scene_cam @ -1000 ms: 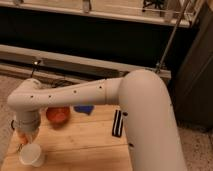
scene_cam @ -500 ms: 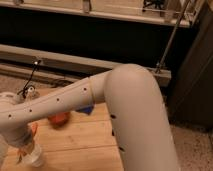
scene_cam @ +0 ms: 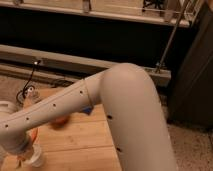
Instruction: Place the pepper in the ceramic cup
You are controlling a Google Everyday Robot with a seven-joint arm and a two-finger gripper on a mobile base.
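My white arm sweeps from the right across the view down to the lower left, where my gripper (scene_cam: 24, 150) hangs low over the wooden table. The small white ceramic cup (scene_cam: 36, 160) stands just right of and below the gripper, partly hidden by it. A slim orange sliver (scene_cam: 33, 136), which looks like the pepper, shows at the gripper's right edge just above the cup. Most of it is hidden by the wrist, and I cannot see what grips it.
The red-orange bowl (scene_cam: 61, 122) peeks out from under my forearm, on the wooden table (scene_cam: 85, 145). A flat blue object (scene_cam: 87, 109) lies behind it, mostly hidden. A small clear bottle (scene_cam: 29, 93) stands at the back left. A dark cabinet and a metal rail lie beyond.
The arm has swung closer to the camera, now covering part of the table. The gripper has moved sideways near the cup at the lower left.
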